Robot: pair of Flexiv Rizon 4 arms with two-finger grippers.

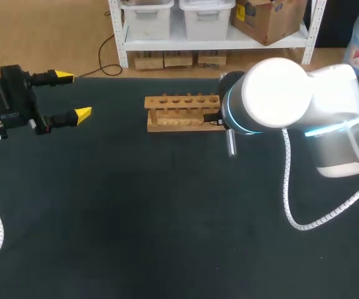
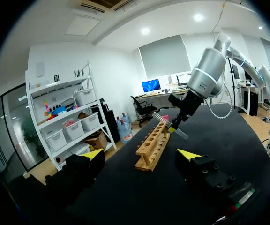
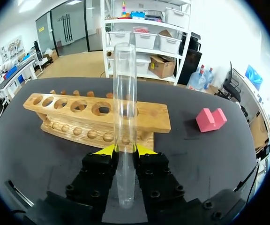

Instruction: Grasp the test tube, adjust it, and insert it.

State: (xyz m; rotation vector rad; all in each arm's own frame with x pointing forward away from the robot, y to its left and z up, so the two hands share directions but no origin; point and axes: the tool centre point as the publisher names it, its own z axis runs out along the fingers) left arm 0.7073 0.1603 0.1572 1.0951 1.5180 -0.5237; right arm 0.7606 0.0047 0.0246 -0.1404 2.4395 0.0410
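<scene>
Right wrist view: test tube [image 3: 124, 117] in tight grip of right end effector [image 3: 124, 150], rack [image 3: 153, 119] just ahead.

My left arm [image 1: 8, 99] comes in from the left side of the table and sits near the far corner. Its left gripper [image 1: 73, 95] points sideways toward the middle, the two yellow-tipped fingers spread wide with nothing between them. My right arm [image 1: 329, 118] reaches in from the right toward the middle. The right gripper [image 3: 125, 151] angles downward, its yellow tips pinched from both sides on a test tube [image 3: 124, 93]
</scene>
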